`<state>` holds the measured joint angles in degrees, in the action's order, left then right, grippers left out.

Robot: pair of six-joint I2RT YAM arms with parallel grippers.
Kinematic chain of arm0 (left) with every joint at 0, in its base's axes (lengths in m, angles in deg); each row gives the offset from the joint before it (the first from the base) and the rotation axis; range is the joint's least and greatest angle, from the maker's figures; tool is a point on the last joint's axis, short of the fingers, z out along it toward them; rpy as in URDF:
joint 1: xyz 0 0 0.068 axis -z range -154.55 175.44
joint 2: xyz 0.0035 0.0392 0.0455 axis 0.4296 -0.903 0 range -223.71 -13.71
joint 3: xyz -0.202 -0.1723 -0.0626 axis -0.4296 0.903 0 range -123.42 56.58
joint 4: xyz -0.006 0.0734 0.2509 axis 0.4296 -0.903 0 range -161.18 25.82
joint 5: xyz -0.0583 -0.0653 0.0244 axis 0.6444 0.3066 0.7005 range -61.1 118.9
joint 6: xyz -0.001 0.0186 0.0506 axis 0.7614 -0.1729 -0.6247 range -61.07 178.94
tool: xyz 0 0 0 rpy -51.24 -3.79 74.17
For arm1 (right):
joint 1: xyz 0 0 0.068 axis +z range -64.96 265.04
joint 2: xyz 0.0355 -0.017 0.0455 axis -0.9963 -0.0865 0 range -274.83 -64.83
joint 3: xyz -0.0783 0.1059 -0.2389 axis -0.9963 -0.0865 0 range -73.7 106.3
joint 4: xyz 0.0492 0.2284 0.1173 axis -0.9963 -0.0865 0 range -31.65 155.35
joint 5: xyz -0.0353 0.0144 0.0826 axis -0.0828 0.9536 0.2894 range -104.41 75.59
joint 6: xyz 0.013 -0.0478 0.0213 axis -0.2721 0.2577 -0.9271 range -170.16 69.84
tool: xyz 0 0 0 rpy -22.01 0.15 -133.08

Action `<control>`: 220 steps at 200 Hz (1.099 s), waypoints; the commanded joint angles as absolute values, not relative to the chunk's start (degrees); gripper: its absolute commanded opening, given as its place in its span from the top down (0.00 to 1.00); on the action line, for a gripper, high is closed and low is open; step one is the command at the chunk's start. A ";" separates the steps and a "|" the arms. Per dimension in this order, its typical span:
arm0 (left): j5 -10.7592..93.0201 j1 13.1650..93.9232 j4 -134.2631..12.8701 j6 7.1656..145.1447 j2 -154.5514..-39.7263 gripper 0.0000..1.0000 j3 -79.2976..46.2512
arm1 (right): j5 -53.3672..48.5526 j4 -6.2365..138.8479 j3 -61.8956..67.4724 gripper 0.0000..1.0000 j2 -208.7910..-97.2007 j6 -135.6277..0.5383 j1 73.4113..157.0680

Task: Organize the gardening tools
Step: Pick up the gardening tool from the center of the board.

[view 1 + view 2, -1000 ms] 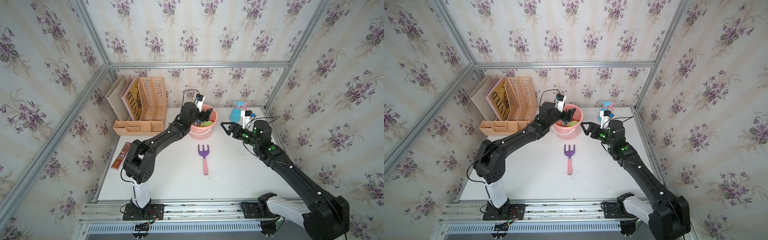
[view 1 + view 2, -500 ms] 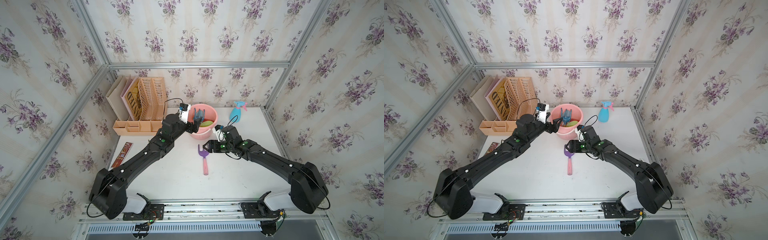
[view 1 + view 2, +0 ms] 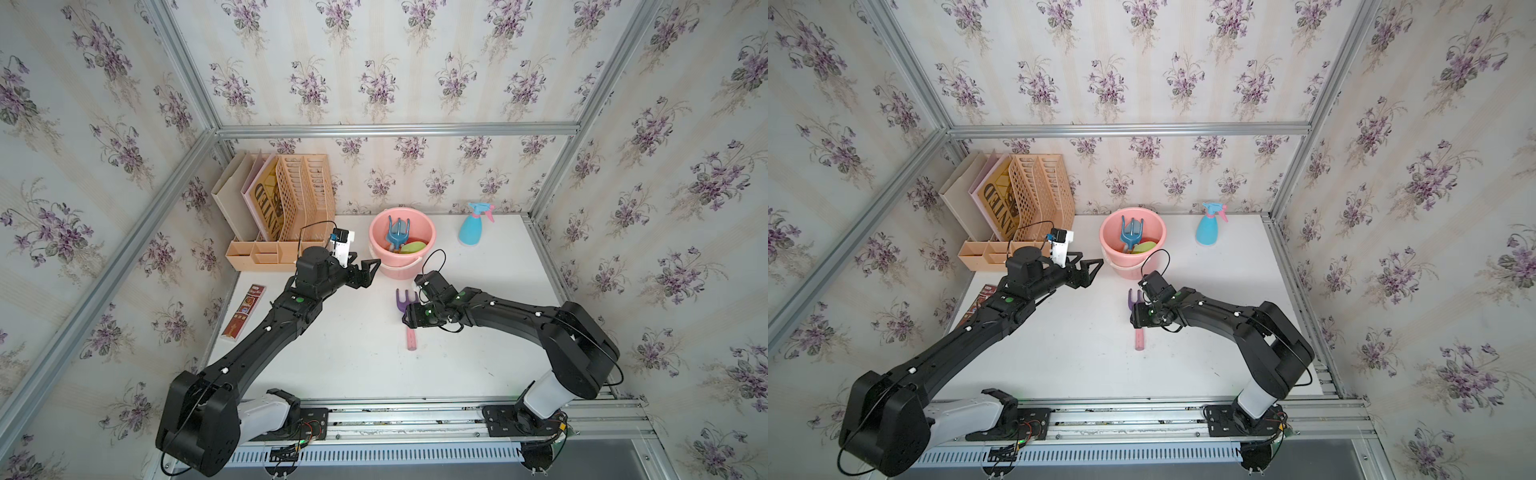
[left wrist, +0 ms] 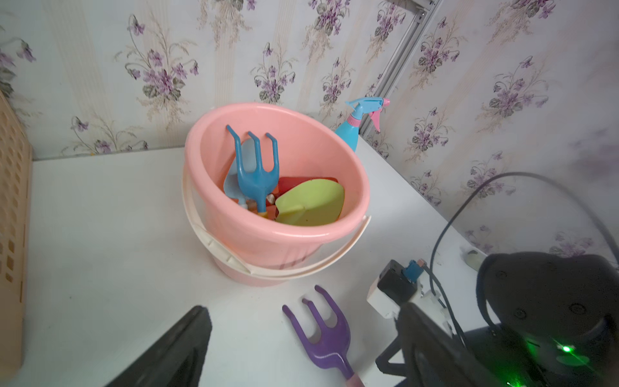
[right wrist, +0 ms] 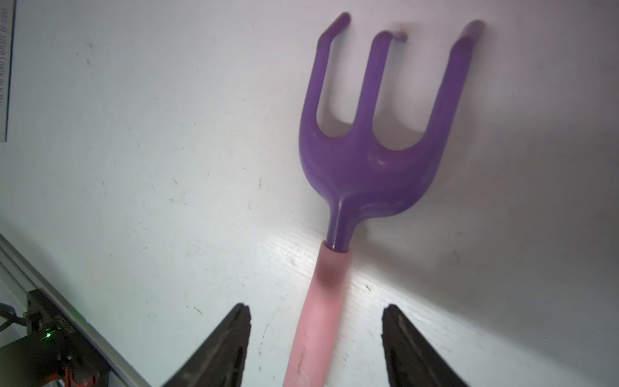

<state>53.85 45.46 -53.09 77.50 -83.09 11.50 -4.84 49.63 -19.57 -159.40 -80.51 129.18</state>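
A purple fork with a pink handle (image 3: 405,300) lies flat on the white table, in front of the pink bucket (image 4: 268,244). My right gripper (image 3: 411,322) is low over the handle. In the right wrist view its fingers (image 5: 227,345) straddle the pink handle (image 5: 321,301), open, with a gap on each side. My left gripper (image 3: 368,270) hovers open and empty, just left of the bucket. Inside the bucket stand a blue fork (image 4: 256,177), a light-blue trowel (image 4: 231,184), a green shovel (image 4: 311,204) and a red shovel (image 4: 291,184). A blue spray bottle (image 3: 471,230) stands at the back right.
A beige file organizer (image 3: 291,208) with a low desk tray (image 3: 266,255) fills the back left corner. A flat red-brown box (image 3: 244,311) lies along the table's left edge. Walls close the table on three sides.
My right arm swung from near the spray bottle down to the purple fork, and its jaws narrowed around the handle. My left gripper drew back from over the bucket to its left side.
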 commanded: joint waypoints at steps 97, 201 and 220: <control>66.40 40.46 -49.46 80.16 -81.56 0.09 15.01 | -14.75 45.90 -14.38 0.58 -168.30 -81.67 131.67; 65.53 39.92 -50.78 79.59 -81.47 0.10 15.01 | -17.34 45.04 -16.79 1.00 -164.33 -81.45 132.40; 65.28 39.77 -50.75 79.51 -81.67 0.10 15.04 | -17.33 43.98 -17.88 1.00 -159.89 -80.49 132.50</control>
<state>65.28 40.03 -51.18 80.28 -81.43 15.02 -16.23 46.20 -17.13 -164.05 -81.62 132.30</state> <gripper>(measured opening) 0.905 0.185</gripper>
